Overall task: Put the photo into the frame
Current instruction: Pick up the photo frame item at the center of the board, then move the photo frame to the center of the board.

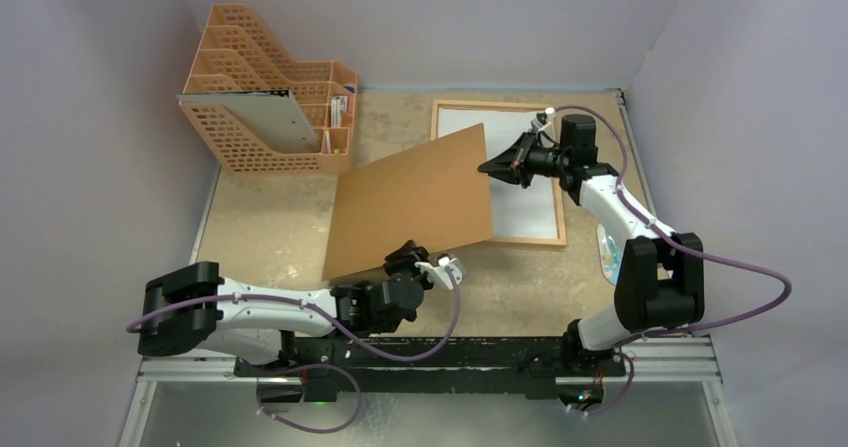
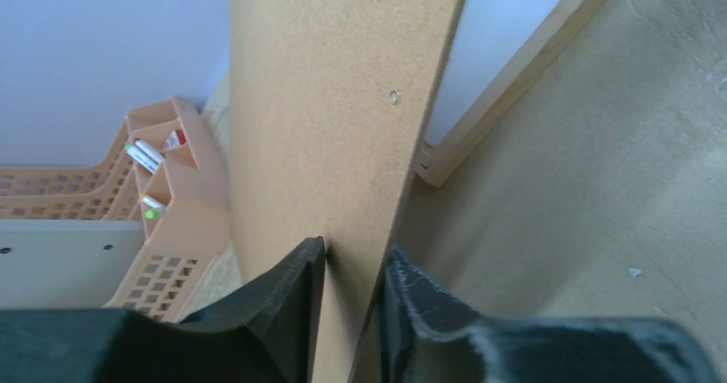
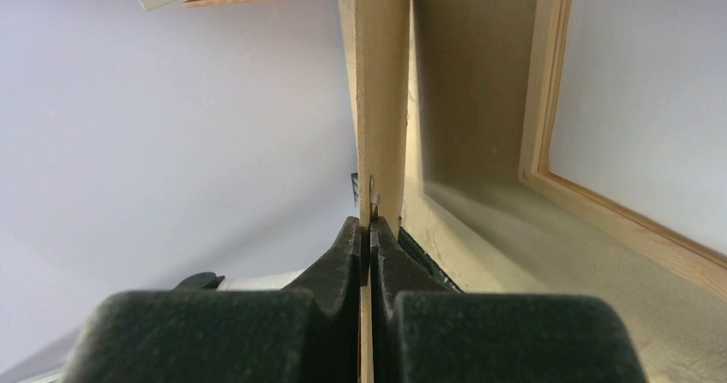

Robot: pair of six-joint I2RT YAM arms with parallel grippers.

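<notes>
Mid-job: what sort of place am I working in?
Probably a lab robot cell: plain walls box in the table, and a black mounting rail lines its near edge.

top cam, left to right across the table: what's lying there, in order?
orange file rack → hardboard panel, held tilted → wooden frame, flat on the table

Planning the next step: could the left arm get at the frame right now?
Probably not: the left gripper has its jaws around the backing panel, which also covers the left side of the frame.
</notes>
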